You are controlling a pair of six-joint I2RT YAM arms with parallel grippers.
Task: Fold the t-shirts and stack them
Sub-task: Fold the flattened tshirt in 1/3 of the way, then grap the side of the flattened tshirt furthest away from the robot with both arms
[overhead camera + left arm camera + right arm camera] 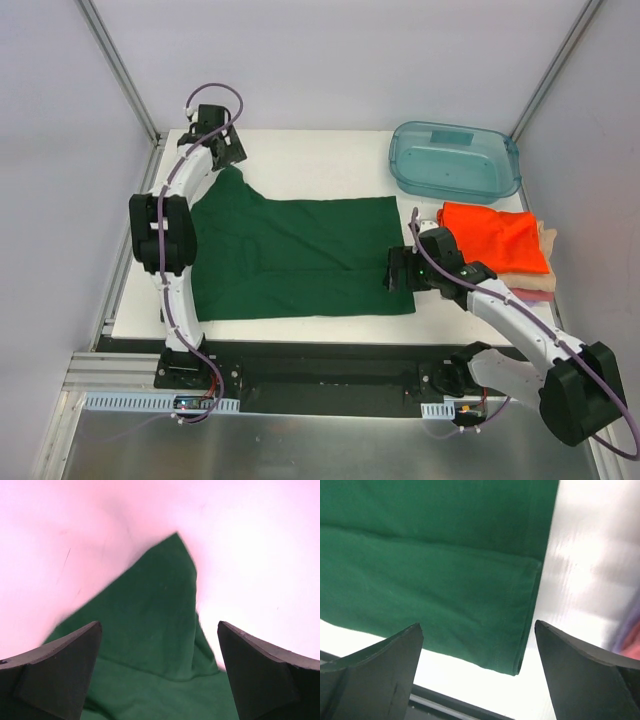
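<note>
The dark green t-shirt (300,258) lies on the white table with its near side folded in, hem to the right. My left gripper (228,152) is open above its far left sleeve tip; the left wrist view shows that pointed sleeve (155,620) between the open fingers. My right gripper (398,270) is open above the near right hem corner; the right wrist view shows the doubled hem corner (515,645) between the fingers. A folded bright orange shirt (495,236) tops a stack with beige (546,236) and pink (530,293) shirts at the right.
A translucent teal plastic tub (455,160) stands at the back right, just behind the stack. The table's near edge and a black rail (320,360) run in front of the green shirt. Grey walls close in left, right and behind.
</note>
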